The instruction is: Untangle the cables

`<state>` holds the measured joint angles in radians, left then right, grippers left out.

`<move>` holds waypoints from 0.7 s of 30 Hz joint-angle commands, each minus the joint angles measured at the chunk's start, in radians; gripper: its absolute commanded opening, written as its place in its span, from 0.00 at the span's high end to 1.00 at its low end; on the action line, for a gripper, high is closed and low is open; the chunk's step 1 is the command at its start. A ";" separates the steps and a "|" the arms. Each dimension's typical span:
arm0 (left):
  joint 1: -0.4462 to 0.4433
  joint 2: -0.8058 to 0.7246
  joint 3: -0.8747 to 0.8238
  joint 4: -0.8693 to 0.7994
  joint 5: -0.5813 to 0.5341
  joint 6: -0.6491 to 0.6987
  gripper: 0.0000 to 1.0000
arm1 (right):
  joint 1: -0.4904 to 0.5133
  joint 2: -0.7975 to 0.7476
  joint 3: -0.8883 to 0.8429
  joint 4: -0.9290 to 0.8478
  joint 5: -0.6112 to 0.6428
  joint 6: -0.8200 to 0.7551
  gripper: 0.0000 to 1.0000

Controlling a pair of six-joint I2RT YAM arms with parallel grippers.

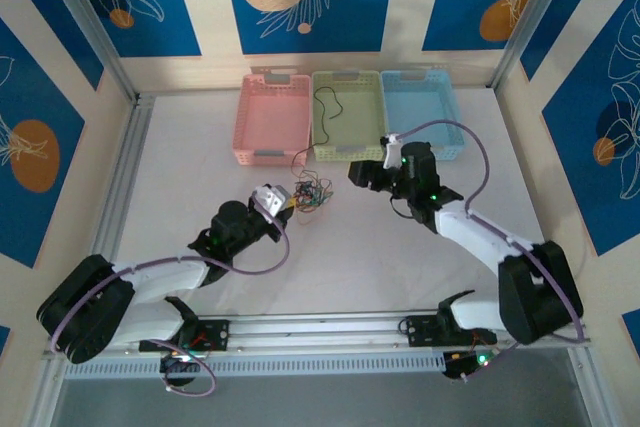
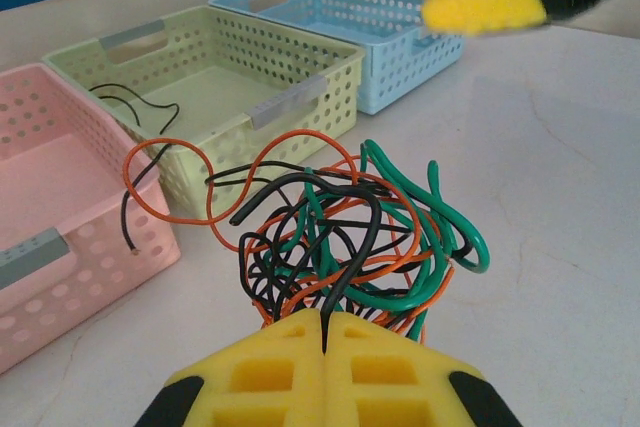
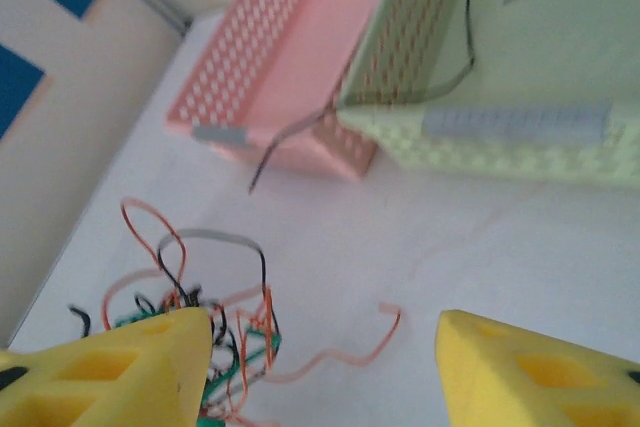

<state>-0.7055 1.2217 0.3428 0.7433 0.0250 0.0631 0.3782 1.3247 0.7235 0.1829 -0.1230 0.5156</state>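
Sitting at the table's [image 1: 200, 147] twelve o'clock edge, the green basket [image 1: 365, 112] is holding one black cable [image 1: 338, 107]. The left gripper [image 2: 325, 319] is pinching a black strand of the cables [image 2: 350, 237], tangled at centre; the right gripper [image 3: 320, 347], at their three o'clock, is gaping wide, gripping nothing.

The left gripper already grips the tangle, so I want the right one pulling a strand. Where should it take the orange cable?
Probably on the raised loop of the orange cable, which arches clear of the tangle toward the green basket with open space under it. Bring the open right gripper down from above, fingers either side of the wire. The left gripper holds a black cable.
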 commanded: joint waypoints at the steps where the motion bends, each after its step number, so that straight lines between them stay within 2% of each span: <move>1: -0.006 0.011 0.010 0.026 -0.031 0.020 1.00 | -0.001 0.060 0.084 -0.080 -0.189 0.046 0.40; 7: -0.005 0.022 0.021 0.009 -0.042 0.021 1.00 | -0.002 0.179 0.140 -0.097 -0.354 0.054 0.41; 10: -0.005 0.023 0.022 0.007 -0.042 0.021 1.00 | -0.003 0.234 0.168 -0.098 -0.434 0.083 0.45; 15: -0.006 0.022 0.022 0.005 -0.048 0.021 1.00 | -0.004 0.289 0.199 -0.142 -0.450 0.080 0.48; 21: -0.005 0.021 0.028 -0.009 -0.063 0.018 1.00 | -0.003 0.349 0.223 -0.141 -0.543 0.090 0.47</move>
<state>-0.7071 1.2415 0.3431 0.7303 -0.0185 0.0631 0.3779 1.6539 0.9150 0.0669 -0.5854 0.5922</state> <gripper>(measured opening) 0.057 0.527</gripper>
